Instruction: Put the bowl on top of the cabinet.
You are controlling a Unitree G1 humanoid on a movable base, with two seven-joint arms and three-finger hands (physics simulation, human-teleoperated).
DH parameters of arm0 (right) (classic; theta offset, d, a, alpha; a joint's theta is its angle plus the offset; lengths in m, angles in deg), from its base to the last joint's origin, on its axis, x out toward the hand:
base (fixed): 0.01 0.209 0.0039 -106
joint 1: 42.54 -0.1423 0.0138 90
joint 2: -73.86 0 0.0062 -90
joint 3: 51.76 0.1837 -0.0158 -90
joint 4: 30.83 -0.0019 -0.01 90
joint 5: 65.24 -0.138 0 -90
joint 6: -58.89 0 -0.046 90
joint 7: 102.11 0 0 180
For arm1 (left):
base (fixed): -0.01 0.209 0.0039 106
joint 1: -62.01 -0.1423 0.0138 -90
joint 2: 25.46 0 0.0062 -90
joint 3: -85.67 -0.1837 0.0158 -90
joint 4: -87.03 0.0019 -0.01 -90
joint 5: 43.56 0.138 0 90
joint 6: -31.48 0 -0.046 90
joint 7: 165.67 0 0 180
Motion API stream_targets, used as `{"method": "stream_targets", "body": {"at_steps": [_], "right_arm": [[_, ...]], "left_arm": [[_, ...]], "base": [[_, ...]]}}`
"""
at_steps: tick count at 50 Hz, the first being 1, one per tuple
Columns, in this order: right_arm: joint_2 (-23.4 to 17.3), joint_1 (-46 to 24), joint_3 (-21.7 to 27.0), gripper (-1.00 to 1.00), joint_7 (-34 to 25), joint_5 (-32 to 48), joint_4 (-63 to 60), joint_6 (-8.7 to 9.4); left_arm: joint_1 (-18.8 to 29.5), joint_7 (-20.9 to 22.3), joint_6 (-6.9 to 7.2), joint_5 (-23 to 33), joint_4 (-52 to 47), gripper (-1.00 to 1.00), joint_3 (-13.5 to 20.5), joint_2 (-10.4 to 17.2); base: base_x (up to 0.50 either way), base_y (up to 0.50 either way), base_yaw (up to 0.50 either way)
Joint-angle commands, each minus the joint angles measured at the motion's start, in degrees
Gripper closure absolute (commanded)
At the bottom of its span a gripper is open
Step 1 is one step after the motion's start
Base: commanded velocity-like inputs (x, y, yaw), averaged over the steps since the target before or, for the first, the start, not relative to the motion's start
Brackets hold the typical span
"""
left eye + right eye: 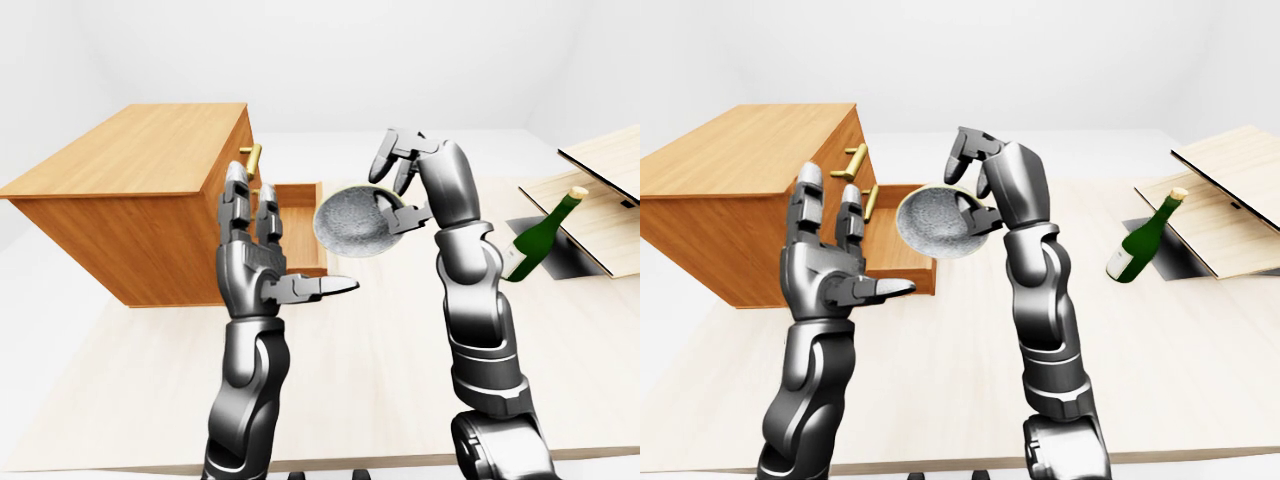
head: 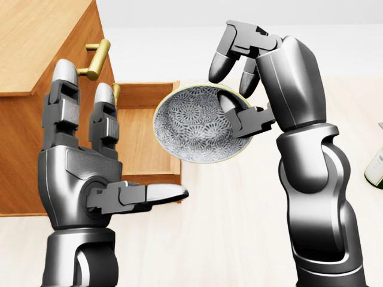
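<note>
A grey patterned bowl (image 2: 194, 125) with a pale rim hangs tilted in the air, over the right edge of the open drawer (image 2: 140, 140). My right hand (image 2: 222, 88) is shut on the bowl's right rim, thumb inside and fingers curled over the top. The wooden cabinet (image 1: 130, 165) stands at the left with a flat bare top and brass handles (image 2: 96, 57). My left hand (image 2: 114, 143) is raised beside the bowl, to its left and lower. It is open, fingers upright and thumb pointing right, and holds nothing.
A green wine bottle (image 1: 540, 235) leans at the right of the light table (image 1: 380, 380). It sits beside a dark opening (image 1: 565, 258) and wooden boards (image 1: 600, 190). The lower drawer stands pulled out to the right.
</note>
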Motion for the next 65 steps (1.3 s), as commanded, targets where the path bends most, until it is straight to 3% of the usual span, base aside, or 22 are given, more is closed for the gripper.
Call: {"method": "stream_targets", "body": {"at_steps": [1,11,24,65], "right_arm": [[0.7,-0.2,-0.5,1.0,1.7,0.6,-0.6,0.0],[1.2,-0.6,-1.0,1.0,1.4,1.3,-0.8,0.0],[2.2,-0.3,-1.8,1.0,0.5,2.4,-2.6,0.0],[5.0,0.9,-3.9,1.0,0.5,4.2,-1.9,0.0]], "left_arm": [[-1.4,0.4,0.0,4.7,3.4,-1.0,-3.5,0.2],[-1.2,1.2,0.0,4.6,3.7,-1.0,-2.3,-1.0],[2.2,0.2,0.0,1.5,6.5,-1.0,1.7,-1.9],[0.9,-2.1,0.0,-2.9,6.8,-1.0,0.4,-2.2]], "base": [[0.0,0.0,0.0],[0.0,0.0,0.0],[0.0,0.0,0.0],[0.0,0.0,0.0]]}}
